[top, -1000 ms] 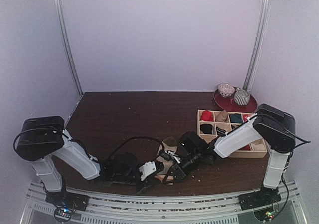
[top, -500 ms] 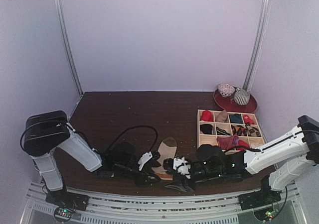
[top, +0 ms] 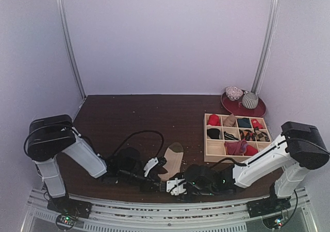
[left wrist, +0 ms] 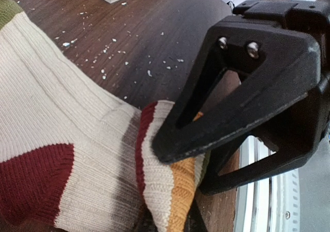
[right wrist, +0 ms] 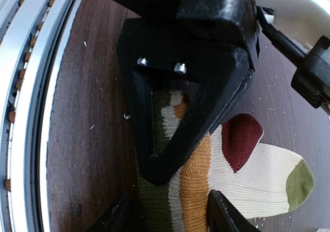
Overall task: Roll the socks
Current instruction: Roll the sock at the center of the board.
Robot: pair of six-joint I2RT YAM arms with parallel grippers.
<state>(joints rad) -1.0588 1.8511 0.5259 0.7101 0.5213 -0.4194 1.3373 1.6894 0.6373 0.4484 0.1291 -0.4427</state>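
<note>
One long cream sock [top: 174, 156] with a dark red heel, olive toe and red, orange and green cuff stripes lies flat near the table's front edge. My left gripper [top: 157, 178] is shut on its cuff; in the left wrist view [left wrist: 170, 222] the striped cuff [left wrist: 180, 191] sits pinched between my dark fingertips. My right gripper [top: 168, 185] is open, with its fingers on either side of the same cuff [right wrist: 196, 191] in the right wrist view [right wrist: 167, 216]. The left gripper's black finger [right wrist: 170, 113] lies over the cuff there. I cannot see the short black sock.
A wooden compartment box [top: 210, 152] holding small rolled bundles stands right of the sock. A red plate [top: 258, 110] with two patterned balls is at the back right. The metal rail [top: 154, 211] runs just in front of both grippers. White crumbs dot the table.
My right arm swung off the sock, out to the right, then came back low along the front edge to the cuff. My left gripper stayed at the cuff.
</note>
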